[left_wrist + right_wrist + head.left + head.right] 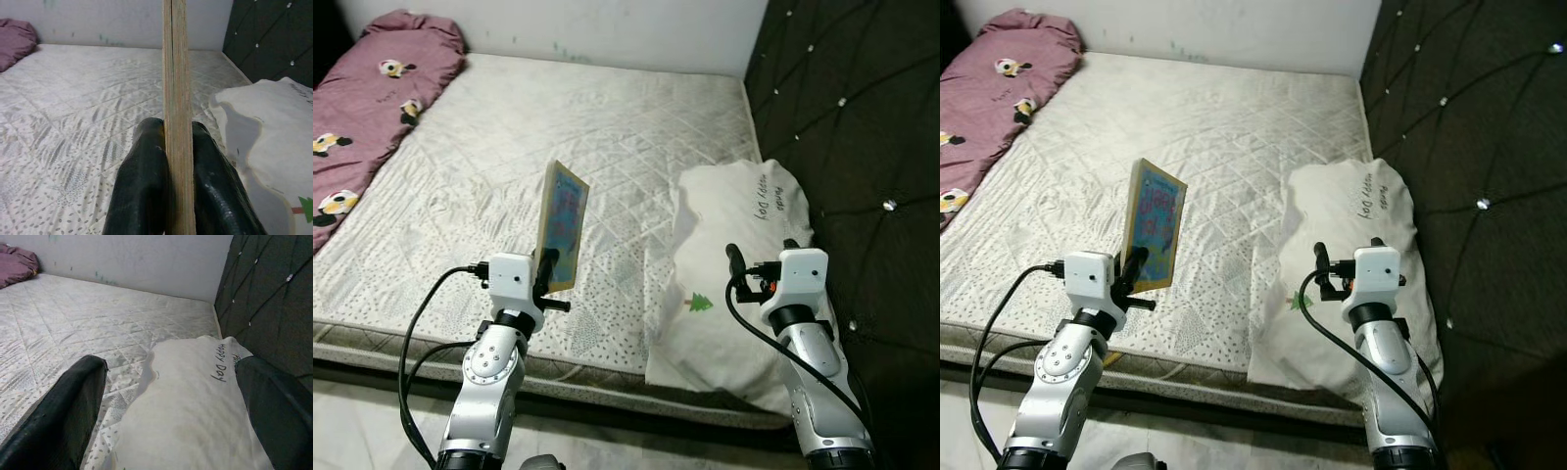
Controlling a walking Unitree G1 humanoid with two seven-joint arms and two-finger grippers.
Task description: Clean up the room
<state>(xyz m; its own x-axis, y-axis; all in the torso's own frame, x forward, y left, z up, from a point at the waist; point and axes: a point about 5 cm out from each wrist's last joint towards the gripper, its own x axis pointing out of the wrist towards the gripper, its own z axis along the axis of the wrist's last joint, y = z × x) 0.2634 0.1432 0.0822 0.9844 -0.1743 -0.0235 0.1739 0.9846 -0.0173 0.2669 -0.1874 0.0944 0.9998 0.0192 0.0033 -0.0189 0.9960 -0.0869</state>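
Note:
My left gripper (548,266) is shut on the lower edge of a thin wooden board with a colourful blue picture (562,224), held upright above the front of the mattress (607,127). In the left wrist view the board's edge (174,98) runs straight up between the two black fingers (142,181). My right gripper (736,262) is open and hovers over a white pillow (744,225) printed with "Happy Day" at the bed's right side. Its fingers (63,416) stand wide apart above the pillow (195,406).
A pink blanket with cartoon prints (367,108) lies along the bed's left side. A dark tufted headboard (862,108) rises on the right. A white wall (607,24) stands behind the bed. The mattress front edge (431,343) is just before me.

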